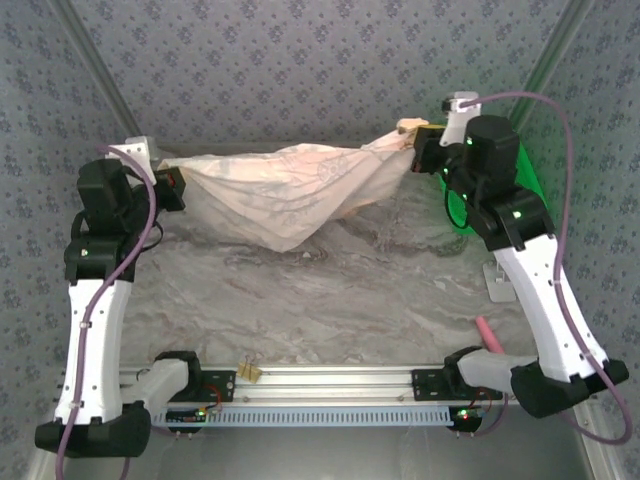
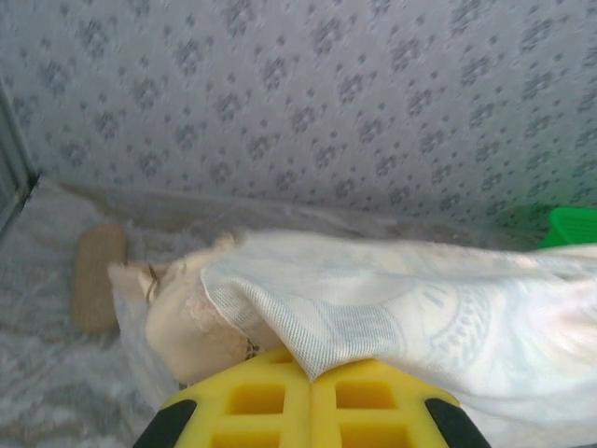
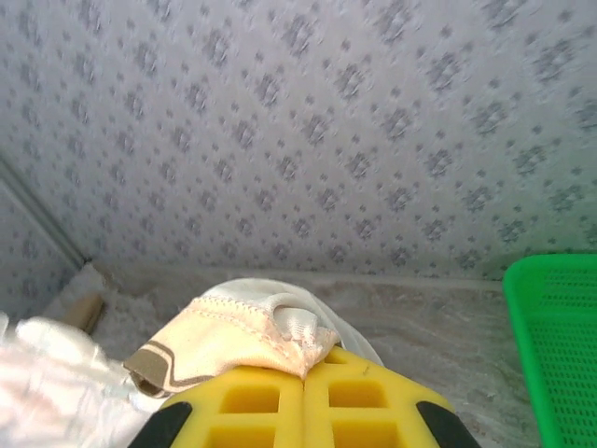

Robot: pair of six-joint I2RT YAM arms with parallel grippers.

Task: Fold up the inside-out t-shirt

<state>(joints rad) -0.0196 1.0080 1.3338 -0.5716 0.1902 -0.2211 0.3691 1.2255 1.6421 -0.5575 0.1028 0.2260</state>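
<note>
The inside-out t-shirt (image 1: 290,190) hangs stretched above the far part of the bench (image 1: 330,300), strung between the two arms. Its pale cream-pink cloth shows faint round prints and sags in the middle to a soft point close over the bench top. In the left wrist view the fabric (image 2: 420,308) is thin, with a fine ribbed weave along one turned edge. In the right wrist view a stitched hem with a dark stripe (image 3: 233,345) bunches up.

The left pincer (image 1: 172,185), with blocky yellow fingers (image 2: 252,401), is pressed together on the shirt's left end. The right pincer (image 1: 415,140) is likewise clamped on the shirt's right end, held a little higher.

The bench is covered in a wrinkled, grey marbled sheet. A green plastic mesh basket (image 3: 560,345) sits at the far right.
</note>
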